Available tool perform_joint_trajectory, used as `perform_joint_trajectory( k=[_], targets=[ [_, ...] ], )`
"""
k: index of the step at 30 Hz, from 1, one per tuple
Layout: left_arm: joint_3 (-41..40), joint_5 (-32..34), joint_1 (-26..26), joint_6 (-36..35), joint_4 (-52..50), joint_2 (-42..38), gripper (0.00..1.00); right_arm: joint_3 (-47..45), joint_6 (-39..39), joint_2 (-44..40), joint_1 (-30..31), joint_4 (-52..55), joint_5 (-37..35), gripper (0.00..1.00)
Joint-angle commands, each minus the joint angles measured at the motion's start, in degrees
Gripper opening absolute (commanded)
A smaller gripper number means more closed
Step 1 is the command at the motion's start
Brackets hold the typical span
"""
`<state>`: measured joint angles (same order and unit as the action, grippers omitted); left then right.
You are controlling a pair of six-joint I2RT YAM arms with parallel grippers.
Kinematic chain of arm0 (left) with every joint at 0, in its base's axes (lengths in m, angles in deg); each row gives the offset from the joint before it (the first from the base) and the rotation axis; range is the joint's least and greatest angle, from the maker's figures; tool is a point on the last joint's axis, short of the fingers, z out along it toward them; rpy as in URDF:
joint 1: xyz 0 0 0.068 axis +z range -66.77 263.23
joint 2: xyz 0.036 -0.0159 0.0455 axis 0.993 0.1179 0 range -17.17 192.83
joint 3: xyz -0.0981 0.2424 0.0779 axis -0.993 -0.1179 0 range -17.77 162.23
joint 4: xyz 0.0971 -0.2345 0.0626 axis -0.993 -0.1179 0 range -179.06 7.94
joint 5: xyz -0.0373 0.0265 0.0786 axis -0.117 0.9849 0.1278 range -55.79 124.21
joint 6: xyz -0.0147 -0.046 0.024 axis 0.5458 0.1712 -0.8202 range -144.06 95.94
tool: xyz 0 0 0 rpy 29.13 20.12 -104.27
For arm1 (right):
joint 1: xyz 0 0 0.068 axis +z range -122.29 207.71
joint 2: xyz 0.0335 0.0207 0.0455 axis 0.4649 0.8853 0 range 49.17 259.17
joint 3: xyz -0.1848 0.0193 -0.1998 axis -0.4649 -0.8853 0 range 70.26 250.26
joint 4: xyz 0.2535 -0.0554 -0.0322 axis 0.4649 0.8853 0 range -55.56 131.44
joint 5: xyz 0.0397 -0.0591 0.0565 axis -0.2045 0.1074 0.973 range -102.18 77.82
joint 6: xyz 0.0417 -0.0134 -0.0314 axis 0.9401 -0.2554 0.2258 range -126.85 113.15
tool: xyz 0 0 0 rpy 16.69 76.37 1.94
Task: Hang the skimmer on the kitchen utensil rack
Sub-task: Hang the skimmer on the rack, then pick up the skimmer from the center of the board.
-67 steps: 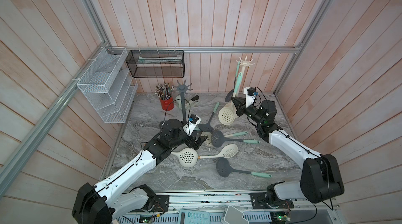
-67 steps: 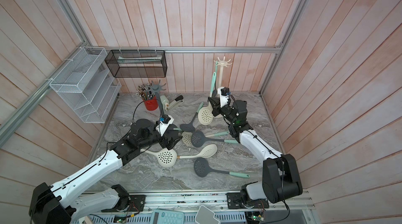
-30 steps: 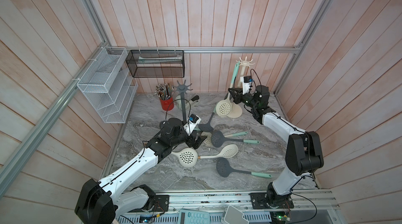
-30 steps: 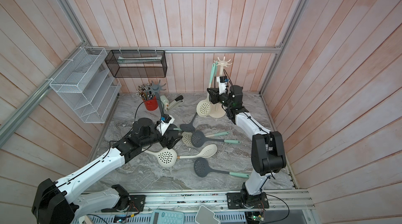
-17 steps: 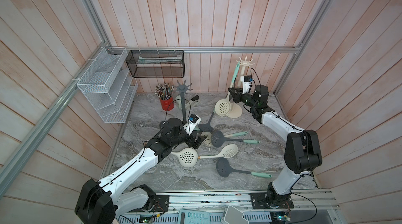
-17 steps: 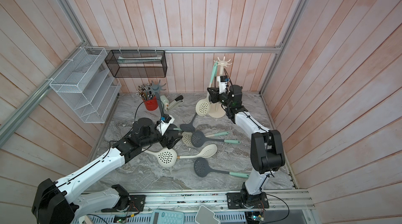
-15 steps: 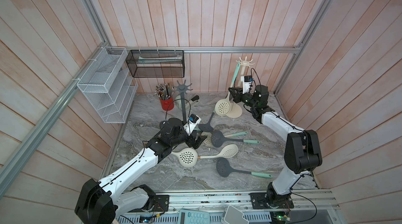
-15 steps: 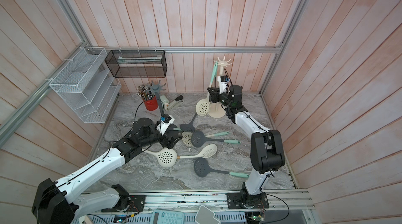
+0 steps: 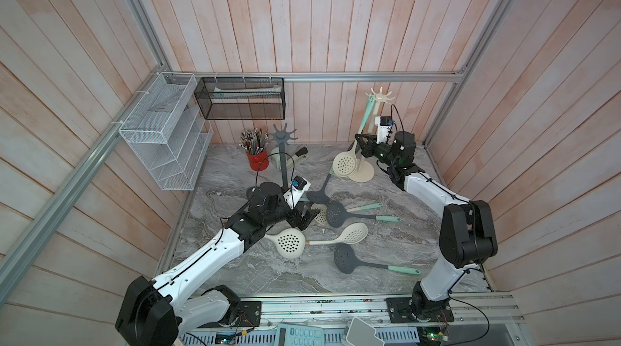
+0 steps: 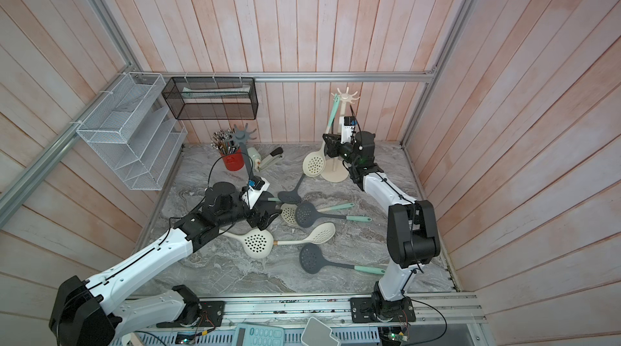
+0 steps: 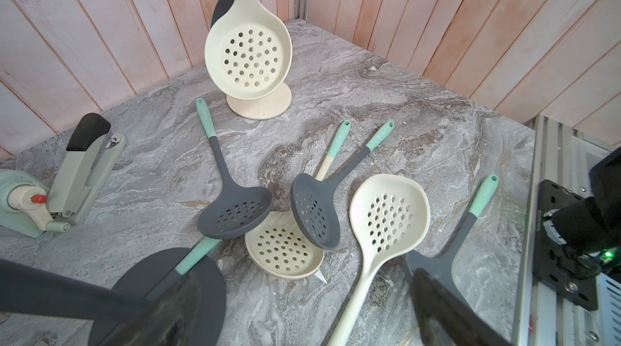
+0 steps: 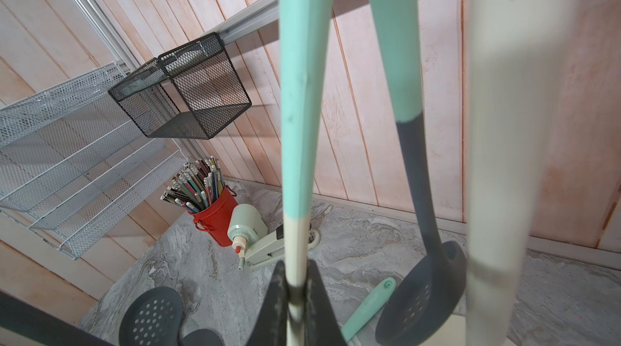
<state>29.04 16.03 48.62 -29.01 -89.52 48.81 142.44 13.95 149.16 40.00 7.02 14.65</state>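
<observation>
The right gripper [image 9: 364, 145] pinches the cream skimmer [image 9: 344, 163] low on its handle, bowl hanging by the base of the rack [image 9: 364, 174], mint tip up at a prong. Whether the hole is seated cannot be told, so judged best: ease the tip over the prong, let the weight settle, and only then release, staying clear of the grey skimmer [image 12: 423, 290] already hung. The left gripper [image 9: 306, 218] stands spread and empty over the loose skimmers [image 9: 289, 243]. Versus 2.2 s ago, the right arm has carried the skimmer back to the rack and has been near static for the last second; the left arm is unchanged.
</observation>
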Motion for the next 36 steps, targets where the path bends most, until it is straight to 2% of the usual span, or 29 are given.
perform_joint_trajectory(
  k=[1,5,11,15,22,29,36],
  targets=[
    [-0.31,-0.37,0.24,-0.50,1.05,-1.10,0.98,-0.95,2.45,0.66,-0.30,0.27,-3.65,0.10],
    [-0.21,-0.46,0.25,-0.32,0.96,-1.33,0.99,-1.28,2.17,-0.17,-0.13,2.38,-6.08,0.21],
    [-0.12,0.42,0.24,0.02,0.79,-1.95,0.99,-4.25,2.48,-4.14,0.00,3.69,-9.05,0.44],
    [0.13,1.51,0.25,0.56,0.26,-1.99,0.99,-8.76,3.90,-8.19,0.20,3.94,-10.83,0.52],
    [0.48,2.28,0.25,1.68,-0.12,-2.42,0.99,-21.98,11.14,-17.82,1.69,5.55,-17.21,0.54],
    [0.82,1.63,0.15,2.17,-0.35,-2.47,0.98,-35.88,26.29,-27.35,2.91,12.75,-25.13,0.54],
    [1.18,1.37,0.00,2.14,-0.62,-3.00,0.98,-44.10,41.60,-36.00,2.71,20.29,-29.97,0.54]
  ],
)
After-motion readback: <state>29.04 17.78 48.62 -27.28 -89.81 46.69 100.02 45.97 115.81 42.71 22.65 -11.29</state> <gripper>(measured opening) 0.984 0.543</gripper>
